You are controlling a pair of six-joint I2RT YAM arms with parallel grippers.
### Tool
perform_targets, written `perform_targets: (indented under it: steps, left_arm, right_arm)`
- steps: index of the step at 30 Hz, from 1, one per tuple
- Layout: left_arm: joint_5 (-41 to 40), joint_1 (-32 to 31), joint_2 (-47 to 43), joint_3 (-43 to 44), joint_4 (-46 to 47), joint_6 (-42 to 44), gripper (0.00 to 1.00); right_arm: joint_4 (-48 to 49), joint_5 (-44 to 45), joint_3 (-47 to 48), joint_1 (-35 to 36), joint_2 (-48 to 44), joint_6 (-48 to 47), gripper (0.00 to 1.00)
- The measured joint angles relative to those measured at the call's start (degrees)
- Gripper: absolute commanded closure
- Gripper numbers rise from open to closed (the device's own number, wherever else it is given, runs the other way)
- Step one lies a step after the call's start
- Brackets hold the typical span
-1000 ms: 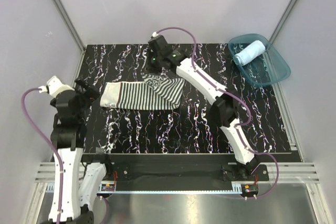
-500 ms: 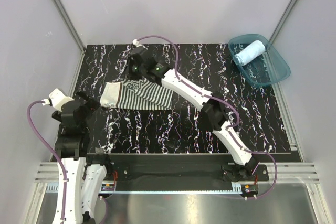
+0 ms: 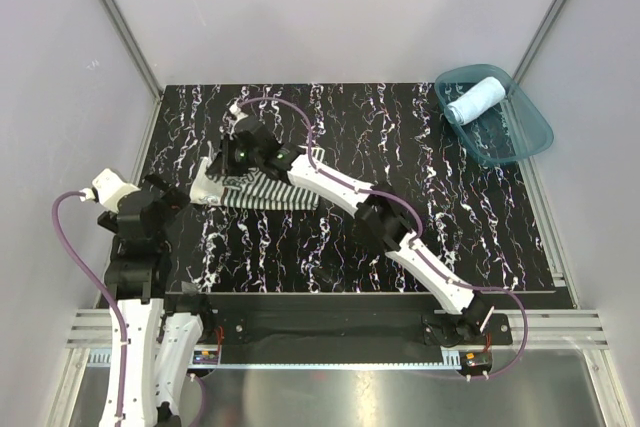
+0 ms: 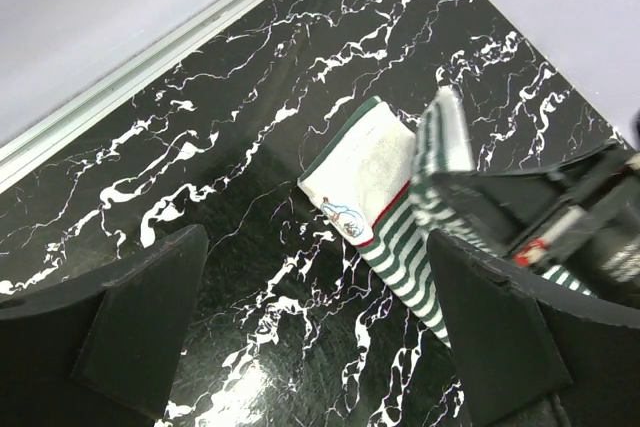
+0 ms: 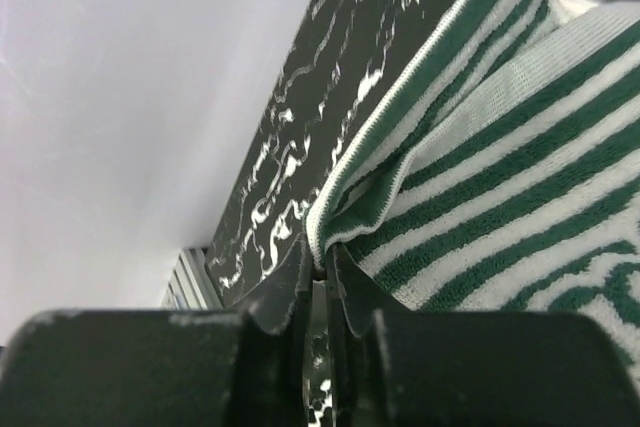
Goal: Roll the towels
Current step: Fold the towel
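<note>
The striped towel [image 3: 262, 190] lies on the left half of the desk [image 3: 420, 137], stretched roughly left to right, its dark green-and-white stripes running across its width. Its left end carries the pale printed band [image 4: 362, 162], flat on the dark marbled surface. The opposite end is lifted and doubled back over the middle, so a striped flap stands up beside the band in the left wrist view.

The right fingers [image 5: 343, 292] are pressed almost together on the hem of that flap, with the green-edged border [image 5: 345, 212] caught between their tips. The right arm [image 3: 335, 185] reaches diagonally across the desk from its base to that spot, its wrist directly above the cloth.

The left fingers [image 4: 150, 312] stand wide apart and hold nothing. They hang above bare desk near the left edge, just off the banded end of the striped towel and not touching it.

The light blue towel [image 3: 476, 100] is well apart from all this, at the far right corner. It is rolled into a cylinder and lies inside the translucent teal tub [image 3: 532, 135].
</note>
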Motion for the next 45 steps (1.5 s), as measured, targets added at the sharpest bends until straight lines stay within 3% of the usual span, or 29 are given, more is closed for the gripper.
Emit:
perform_targets:
  steps: [2,4,6,8,12,18,22,26,29,36,41,45]
  left_arm:
    - [0.0,0.0,0.3,0.0,0.0,0.0,0.01]
    - [-0.1,0.0,0.5,0.0,0.0,0.0,0.01]
    - [-0.2,0.0,0.7,0.0,0.0,0.0,0.01]
    - [-0.2,0.0,1.0,0.0,0.0,0.2,0.01]
    - [0.1,0.0,1.7,0.0,0.0,1.1,0.01]
    - [1.4,0.0,4.3,0.1,0.0,2.7,0.01]
    - [3.3,0.0,6.1,0.1,0.0,3.9,0.01]
    - [6.2,0.0,7.2,0.1,0.2,5.2,0.01]
    - [8.3,0.0,9.3,0.1,0.7,5.9,0.01]
    - [15.4,1.5,22.9,1.3,0.9,7.3,0.01]
    - [25.7,9.7,31.0,0.8,4.3,5.7,0.01]
    - [29.3,13.3,35.6,-0.5,7.5,3.7,0.01]
  right_arm:
    - [1.2,-2.0,-1.4,0.1,0.5,0.3,0.64]
    - [3.1,-4.5,-3.9,0.1,0.5,0.2,0.54]
    - [4.5,-6.8,-7.2,0.3,0.1,-0.9,0.36]
    - [4.8,-8.1,-10.6,0.5,-0.5,-1.9,0.09]
    - [4.7,-8.5,-22.8,1.3,-6.6,-4.9,0.01]
    - [5.2,-5.5,-42.2,-1.2,-26.3,-5.9,0.00]
    - [5.5,-1.6,-53.9,-8.0,-43.4,-5.9,0.00]
    - [3.6,2.8,-61.9,-15.9,-52.7,-5.6,0.04]
    - [0.5,4.9,-66.9,-19.6,-52.9,-5.6,0.07]
    - [-4.8,2.9,-70.8,-19.2,-43.8,-5.4,0.10]
    - [-4.0,0.0,-71.0,-19.2,-40.8,-4.3,0.11]
    - [-3.0,-1.6,-71.0,-19.2,-40.3,-4.0,0.11]
